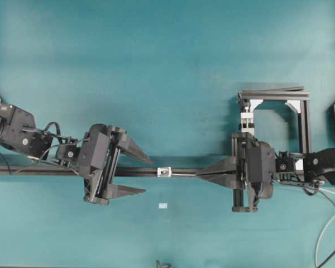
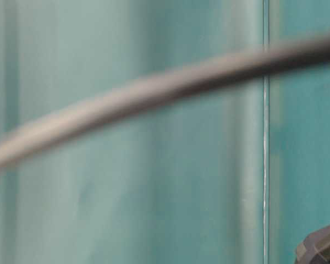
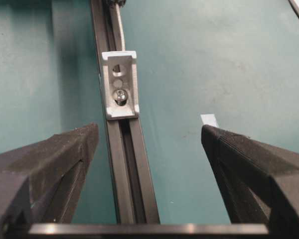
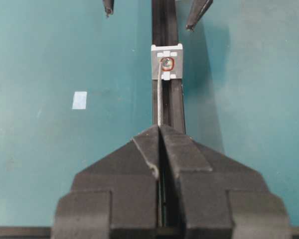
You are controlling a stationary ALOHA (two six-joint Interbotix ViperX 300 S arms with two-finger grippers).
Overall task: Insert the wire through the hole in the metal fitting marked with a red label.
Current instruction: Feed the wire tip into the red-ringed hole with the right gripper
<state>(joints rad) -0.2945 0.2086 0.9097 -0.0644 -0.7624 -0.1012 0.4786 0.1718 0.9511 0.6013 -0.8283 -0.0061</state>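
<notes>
A: Where does the fitting point(image 1: 164, 172) sit?
B: On the rail point(image 1: 39, 171) that crosses the table point(image 1: 156, 67) from left to right, about midway between the two grippers.
A: And the grippers?
B: The left gripper point(image 1: 144, 176) lies left of the fitting, its fingers either side of the rail. The right gripper point(image 1: 199, 175) lies right of it, over the rail.
A: The wire point(image 4: 161, 97)?
B: It runs along the rail from the right gripper to the hole point(image 4: 167, 63) in the fitting.
A: Anything else?
B: A tag point(image 1: 163, 206) lies on the table in front of the fitting. A frame point(image 1: 290, 106) stands behind the right gripper.
</notes>
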